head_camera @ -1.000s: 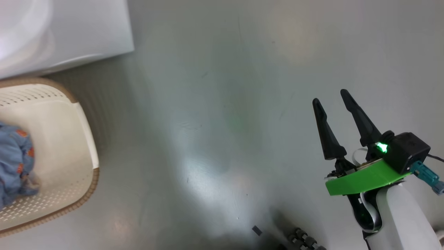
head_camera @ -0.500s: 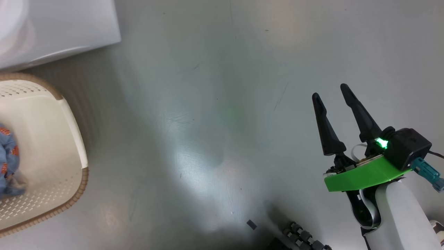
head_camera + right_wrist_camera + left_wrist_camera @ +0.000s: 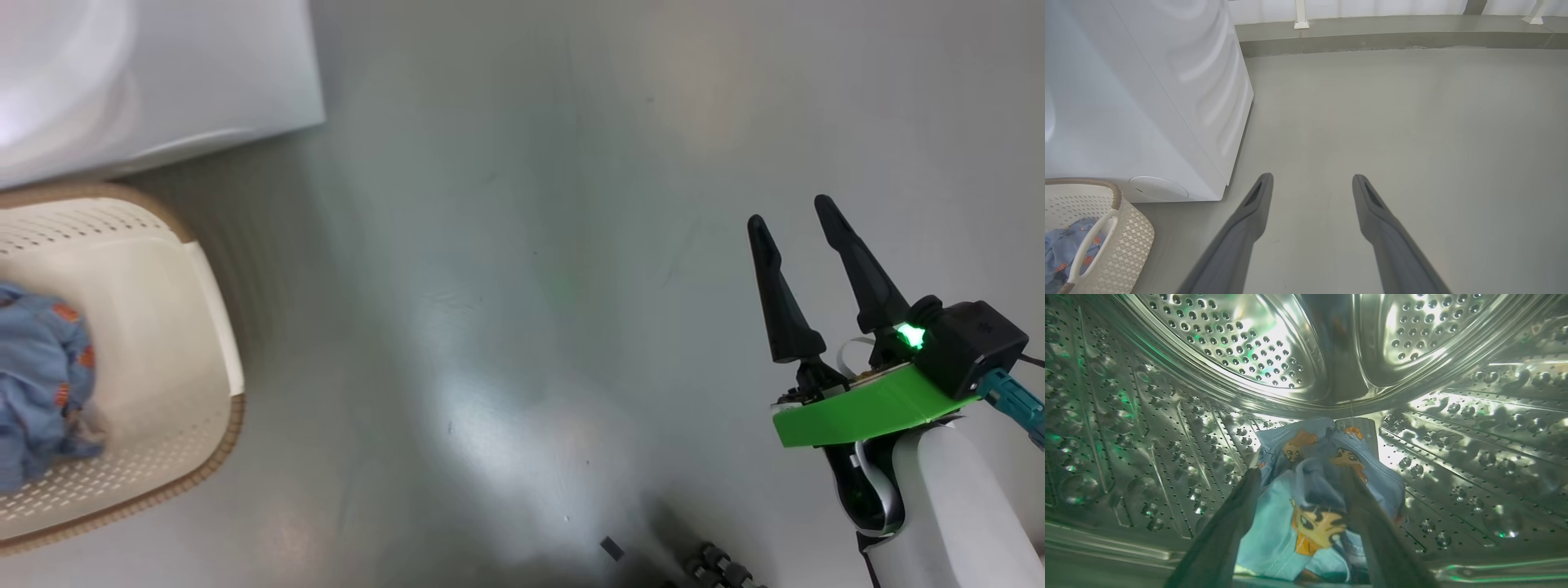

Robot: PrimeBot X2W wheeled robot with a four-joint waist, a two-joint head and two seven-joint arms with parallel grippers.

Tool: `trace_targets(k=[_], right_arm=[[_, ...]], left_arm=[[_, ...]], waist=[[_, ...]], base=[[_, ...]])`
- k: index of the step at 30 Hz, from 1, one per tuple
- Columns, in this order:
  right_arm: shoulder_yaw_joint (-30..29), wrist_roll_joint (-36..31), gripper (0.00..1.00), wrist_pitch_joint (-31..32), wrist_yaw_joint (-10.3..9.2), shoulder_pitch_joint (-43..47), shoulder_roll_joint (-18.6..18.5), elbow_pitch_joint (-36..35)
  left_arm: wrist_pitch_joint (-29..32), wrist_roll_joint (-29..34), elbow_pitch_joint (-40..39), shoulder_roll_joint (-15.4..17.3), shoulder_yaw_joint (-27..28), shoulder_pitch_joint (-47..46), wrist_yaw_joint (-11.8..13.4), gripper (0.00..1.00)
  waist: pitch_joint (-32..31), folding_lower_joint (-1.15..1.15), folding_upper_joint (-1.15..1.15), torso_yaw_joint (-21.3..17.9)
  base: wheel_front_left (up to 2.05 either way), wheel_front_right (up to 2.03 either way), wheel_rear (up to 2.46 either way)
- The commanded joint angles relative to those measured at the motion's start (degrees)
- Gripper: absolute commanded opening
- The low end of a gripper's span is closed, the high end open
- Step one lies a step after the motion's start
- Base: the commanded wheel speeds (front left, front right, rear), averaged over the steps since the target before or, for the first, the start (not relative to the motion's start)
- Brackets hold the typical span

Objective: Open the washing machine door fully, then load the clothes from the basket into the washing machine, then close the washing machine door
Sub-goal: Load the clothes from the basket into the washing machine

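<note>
My left gripper [image 3: 1301, 473] is open around the clothes [image 3: 1314, 526] on the drum [image 3: 1167, 428] bottom, my right gripper [image 3: 789, 211] is open too, and cloth may catch a finger and come out, while another bundle [image 3: 41, 376] sits in the basket [image 3: 214, 327].

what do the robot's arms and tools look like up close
The right tool has two long, black, tapering fingers on a bright green plate, beside a black box with a glowing green light, a teal connector and a white ribbon cable. Its forearm is smooth and white. The left tool has the same dark tapered fingers.
</note>
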Motion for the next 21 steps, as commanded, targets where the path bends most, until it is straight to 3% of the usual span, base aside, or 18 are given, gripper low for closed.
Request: trace_targets(k=[1, 21], right_arm=[[0.81, -0.42, 1.00, -0.44, 0.09, 1.05, -0.62, -0.93], [-0.34, -1.63, 1.00, -0.44, 0.09, 5.12, -1.82, 1.49]], left_arm=[[-0.54, -0.51, -0.86, 2.43, 0.11, 1.33, -0.23, 1.00], [-5.71, -6.06, -0.16, -0.52, 0.68, 20.82, -7.62, 1.00]], waist=[[-1.51, 0.00, 0.00, 1.09], [-18.85, 0.00, 0.00, 6.89]], base=[[0.00, 0.00, 0.00], [0.00, 0.00, 0.00]])
